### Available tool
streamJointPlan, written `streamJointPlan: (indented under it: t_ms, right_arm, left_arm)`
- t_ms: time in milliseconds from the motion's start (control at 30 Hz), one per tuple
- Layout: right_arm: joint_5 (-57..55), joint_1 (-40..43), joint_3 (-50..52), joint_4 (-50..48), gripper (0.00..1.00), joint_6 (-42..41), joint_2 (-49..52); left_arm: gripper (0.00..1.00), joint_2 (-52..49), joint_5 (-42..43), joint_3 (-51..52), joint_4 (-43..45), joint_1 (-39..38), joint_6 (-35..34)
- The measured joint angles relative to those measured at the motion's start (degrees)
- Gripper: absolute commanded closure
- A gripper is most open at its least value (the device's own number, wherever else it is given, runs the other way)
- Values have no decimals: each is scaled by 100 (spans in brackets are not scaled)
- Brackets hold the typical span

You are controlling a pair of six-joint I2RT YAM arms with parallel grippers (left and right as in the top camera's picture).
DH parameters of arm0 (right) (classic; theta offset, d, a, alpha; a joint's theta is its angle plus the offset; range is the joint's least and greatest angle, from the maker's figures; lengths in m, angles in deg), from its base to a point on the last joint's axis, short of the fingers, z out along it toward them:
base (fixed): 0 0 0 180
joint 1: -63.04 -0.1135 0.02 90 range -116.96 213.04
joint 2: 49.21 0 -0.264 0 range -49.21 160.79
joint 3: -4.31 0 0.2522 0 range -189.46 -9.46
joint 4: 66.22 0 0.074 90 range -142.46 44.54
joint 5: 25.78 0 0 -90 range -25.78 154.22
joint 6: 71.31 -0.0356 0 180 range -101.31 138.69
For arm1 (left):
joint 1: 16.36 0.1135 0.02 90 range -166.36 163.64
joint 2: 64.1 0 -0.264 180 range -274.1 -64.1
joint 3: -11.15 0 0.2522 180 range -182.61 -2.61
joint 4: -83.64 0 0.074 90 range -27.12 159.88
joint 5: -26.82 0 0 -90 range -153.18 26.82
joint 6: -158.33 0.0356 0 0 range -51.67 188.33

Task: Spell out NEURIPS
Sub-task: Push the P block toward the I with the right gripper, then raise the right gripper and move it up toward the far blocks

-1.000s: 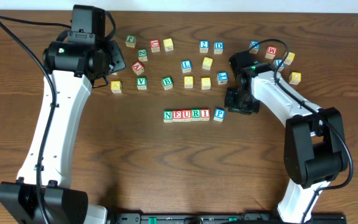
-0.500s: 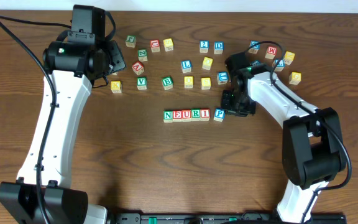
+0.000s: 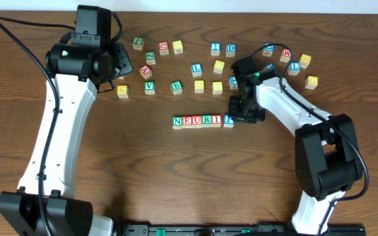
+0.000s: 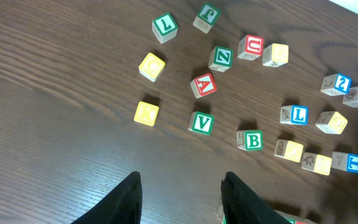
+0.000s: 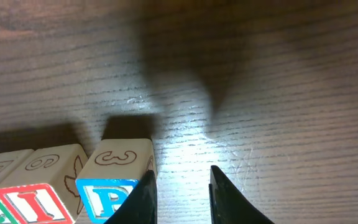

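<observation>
Dark wood-grain tabletop (image 3: 143, 170), overhead and wrist views. Near the middle of the surface stands a row of letter cubes (image 3: 197, 121) reading N, E, U, R, I. The P cube (image 5: 114, 186) closes the end of the row toward the right edge and sits just short of the I cube (image 5: 42, 186).

The right gripper (image 5: 182, 193) is low over the wood just beside the P cube. Its jaws are a narrow gap apart with only bare table between them, and the near finger lies against the cube's side face. The left gripper (image 4: 182, 199) hangs above the far-left part of the surface with its jaws apart and empty.

Loose cubes (image 3: 176, 86) lie scattered toward the far edge, several yellow-faced cubes (image 3: 218, 86) among them. Which one carries the S cannot be read.

Handling, as a judgement: each cube is small, light and rigid wood, and not fragile. Its smooth printed faces may slip a little under black fingers. The best hold is from above, across two opposite side faces at mid-height. In the packed row there is little room for fingers, so a sideways nudge against a flat face suits final alignment.
</observation>
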Motion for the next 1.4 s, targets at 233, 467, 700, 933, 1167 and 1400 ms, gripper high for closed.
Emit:
streamJointPlan:
  t_ms: [233, 467, 700, 933, 1167, 1400]
  right_arm:
    - [2, 0, 0, -96, 77, 0, 0]
    - [0, -63, 0, -142, 77, 0, 0]
    - [-2, -160, 0, -208, 77, 0, 0]
    - [0, -160, 0, -249, 77, 0, 0]
    - [-83, -160, -15, -229, 70, 13, 0]
    - [-146, -109, -424, 55, 69, 164, 0]
  left_arm:
    - [59, 0, 0, 0, 0, 0, 0]
    - [59, 0, 0, 0, 0, 0, 0]
    - [59, 0, 0, 0, 0, 0, 0]
    - [59, 0, 0, 0, 0, 0, 0]
    - [59, 0, 0, 0, 0, 0, 0]
    - [59, 0, 0, 0, 0, 0, 0]
